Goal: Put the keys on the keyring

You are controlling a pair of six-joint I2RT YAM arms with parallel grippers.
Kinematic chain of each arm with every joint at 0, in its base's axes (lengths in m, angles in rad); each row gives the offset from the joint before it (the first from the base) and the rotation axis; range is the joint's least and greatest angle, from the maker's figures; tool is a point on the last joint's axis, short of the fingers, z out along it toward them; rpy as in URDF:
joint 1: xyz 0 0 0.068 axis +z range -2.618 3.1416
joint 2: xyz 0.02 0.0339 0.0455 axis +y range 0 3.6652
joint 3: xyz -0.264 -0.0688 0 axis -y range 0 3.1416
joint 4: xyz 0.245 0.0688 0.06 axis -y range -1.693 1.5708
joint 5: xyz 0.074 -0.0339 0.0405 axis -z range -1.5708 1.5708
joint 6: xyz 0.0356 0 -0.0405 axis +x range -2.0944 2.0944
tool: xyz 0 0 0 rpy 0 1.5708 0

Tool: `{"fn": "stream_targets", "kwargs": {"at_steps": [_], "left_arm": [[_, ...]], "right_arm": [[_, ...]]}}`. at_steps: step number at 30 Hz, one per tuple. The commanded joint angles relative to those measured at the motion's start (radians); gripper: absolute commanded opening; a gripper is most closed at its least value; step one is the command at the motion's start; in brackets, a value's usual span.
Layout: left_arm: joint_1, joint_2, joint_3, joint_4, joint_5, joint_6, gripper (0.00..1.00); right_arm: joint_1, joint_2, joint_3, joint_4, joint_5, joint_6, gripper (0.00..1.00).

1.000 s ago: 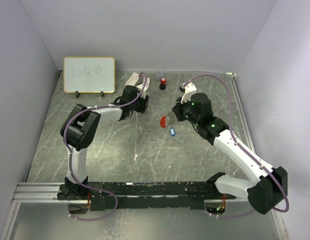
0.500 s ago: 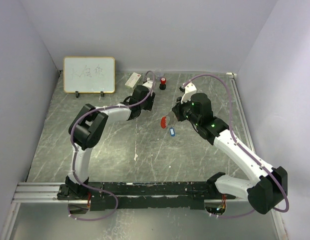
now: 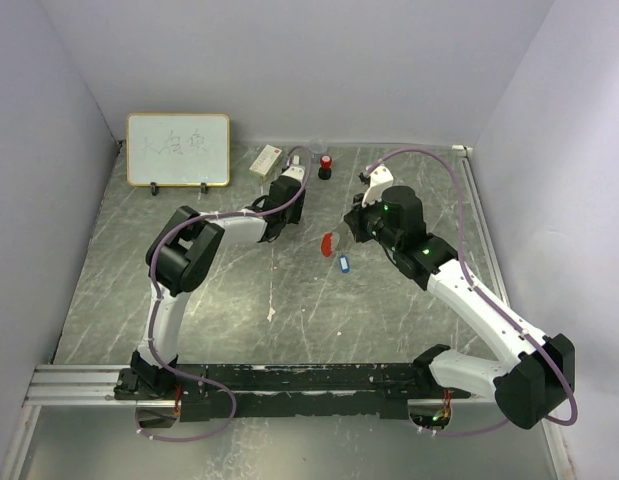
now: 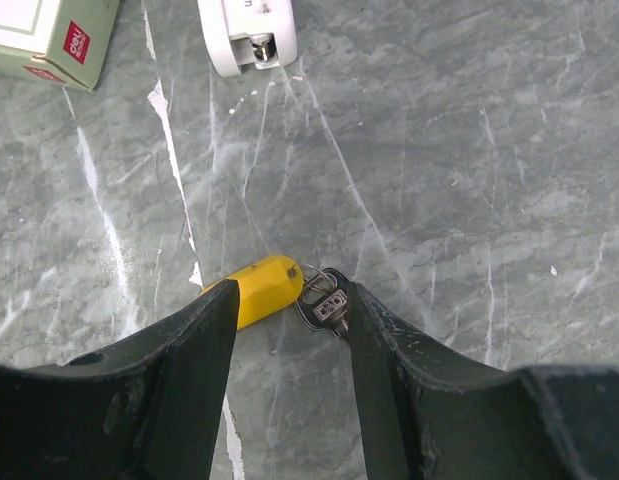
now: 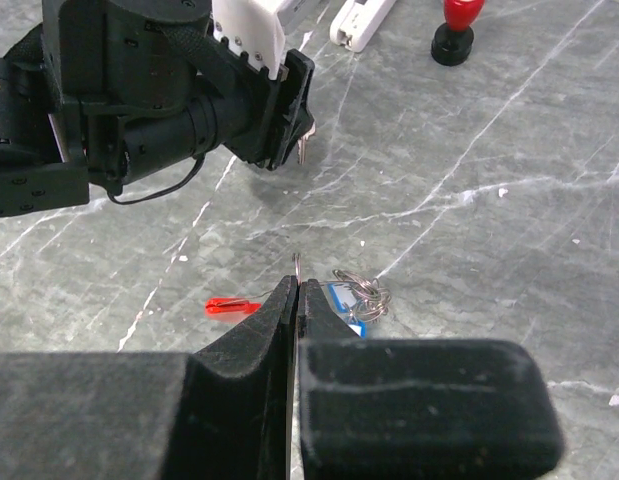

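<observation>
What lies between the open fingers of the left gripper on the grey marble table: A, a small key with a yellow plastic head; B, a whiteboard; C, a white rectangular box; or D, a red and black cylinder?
A: in the left wrist view, the small key with a yellow plastic head lies on the table between the left gripper's spread black fingers.

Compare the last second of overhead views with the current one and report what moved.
The left arm swung its gripper rightward along the back of the table, away from the white box toward the red-and-black cylinder. The right gripper, the red tag and the blue-headed key stayed put.
</observation>
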Motion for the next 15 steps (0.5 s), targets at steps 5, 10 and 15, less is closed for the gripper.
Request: {"fn": "stream_targets", "kwargs": {"at_steps": [5, 10, 15], "left_arm": [[-0.008, 0.023, 0.026, 0.027, -0.038, -0.014, 0.58], [-0.008, 0.034, 0.031, 0.034, -0.029, -0.023, 0.58], [-0.008, 0.041, 0.038, 0.04, -0.025, -0.028, 0.58]], "right_arm": [[-0.004, -0.013, 0.003, 0.031, -0.006, -0.003, 0.0], [-0.007, -0.013, 0.0, 0.03, -0.005, -0.004, 0.0], [-0.009, -0.019, -0.004, 0.03, -0.003, -0.004, 0.0]]}}
